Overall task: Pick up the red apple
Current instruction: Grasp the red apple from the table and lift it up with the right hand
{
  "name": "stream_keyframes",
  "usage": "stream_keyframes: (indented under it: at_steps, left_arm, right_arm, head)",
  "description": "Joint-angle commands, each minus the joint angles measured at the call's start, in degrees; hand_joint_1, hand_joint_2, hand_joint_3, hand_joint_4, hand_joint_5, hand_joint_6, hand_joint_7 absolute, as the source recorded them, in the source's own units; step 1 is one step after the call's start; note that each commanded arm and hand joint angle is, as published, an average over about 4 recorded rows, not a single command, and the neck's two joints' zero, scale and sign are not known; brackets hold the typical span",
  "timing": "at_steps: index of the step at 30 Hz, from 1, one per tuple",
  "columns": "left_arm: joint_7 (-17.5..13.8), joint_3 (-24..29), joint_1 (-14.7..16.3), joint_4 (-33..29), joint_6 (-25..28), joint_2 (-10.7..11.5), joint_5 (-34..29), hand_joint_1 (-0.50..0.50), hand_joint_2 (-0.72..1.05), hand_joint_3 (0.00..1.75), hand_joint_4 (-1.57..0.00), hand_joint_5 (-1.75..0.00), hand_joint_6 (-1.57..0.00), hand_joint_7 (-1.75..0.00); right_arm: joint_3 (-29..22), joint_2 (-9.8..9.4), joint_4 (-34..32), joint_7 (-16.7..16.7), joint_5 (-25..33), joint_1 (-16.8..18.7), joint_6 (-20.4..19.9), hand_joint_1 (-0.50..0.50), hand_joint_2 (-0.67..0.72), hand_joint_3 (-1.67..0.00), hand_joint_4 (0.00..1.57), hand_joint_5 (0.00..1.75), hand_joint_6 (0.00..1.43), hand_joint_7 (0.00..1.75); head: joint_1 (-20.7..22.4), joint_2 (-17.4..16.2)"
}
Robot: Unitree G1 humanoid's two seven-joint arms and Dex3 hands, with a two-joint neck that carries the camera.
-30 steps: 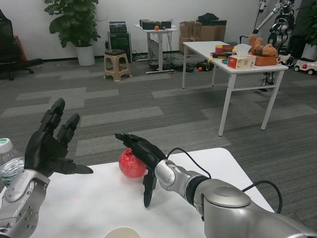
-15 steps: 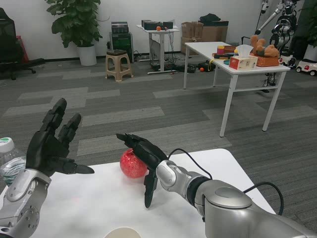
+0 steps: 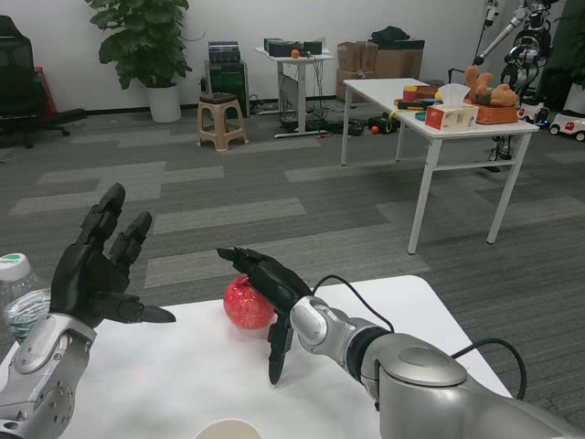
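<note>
The red apple [image 3: 247, 303] sits near the far edge of the white table [image 3: 183, 366]. My right hand [image 3: 267, 290] is open right beside it on its right, fingers reaching over the apple's top and one pointing down to the table; whether they touch the apple I cannot tell. My left hand [image 3: 96, 271] is raised at the left, open with its fingers spread, well apart from the apple.
A clear water bottle with a white cap [image 3: 18, 297] stands at the table's left edge behind my left hand. The rim of a pale cup [image 3: 225, 428] shows at the bottom. Beyond the table are grey carpet, a stool [image 3: 222, 120] and another white table [image 3: 439, 128].
The whole picture has shifted slightly, so the camera moved. Both hands and the apple keep the same positions relative to each other.
</note>
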Motion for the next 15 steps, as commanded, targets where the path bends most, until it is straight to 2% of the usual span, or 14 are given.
stream_keyframes:
  at_steps: [1,4,6,9,15]
  left_arm:
    - [0.14,0.74,0.91,-0.67,0.09,0.51,-0.33,-0.50,-0.02,0.00,0.00,-0.21,0.00,0.00]
    - [0.14,0.76,1.06,-0.74,0.09,0.46,-0.33,-0.50,-0.02,0.00,0.00,-0.21,0.00,-0.02]
    - [0.14,0.83,1.19,-0.78,0.09,0.46,-0.33,-0.50,-0.02,0.00,0.00,-0.21,0.00,-0.02]
    - [0.14,0.96,1.41,-0.91,0.09,0.42,-0.33,-0.50,-0.02,0.00,0.00,-0.26,0.00,0.00]
    - [0.14,1.40,1.79,-1.20,0.09,0.42,-0.33,-0.50,-0.02,0.00,0.00,-0.21,0.00,0.00]
  right_arm:
    - [-0.33,0.12,1.01,1.00,-0.51,2.22,0.95,-0.42,-0.02,-0.02,0.14,0.61,0.23,0.91]
    - [-1.08,-0.01,1.12,1.50,-0.51,2.69,0.95,-0.42,-0.03,-0.06,0.14,0.82,0.35,1.27]
    - [-1.67,-0.14,1.16,2.09,-0.51,3.19,0.92,-0.42,-0.03,-0.06,0.14,0.92,0.41,1.40]
    - [-2.70,-0.51,1.16,3.04,-0.51,4.20,0.84,-0.42,-0.03,-0.08,0.14,0.97,0.47,1.50]
    - [-6.72,-2.07,1.16,5.68,-0.51,7.23,0.68,-0.42,-0.07,-0.08,0.14,1.16,0.57,1.64]
  head:
    - [0.09,-0.06]
    - [0.37,-0.17]
    - [0.63,-0.22]
    - [0.91,-0.30]
    - [1.01,-0.34]
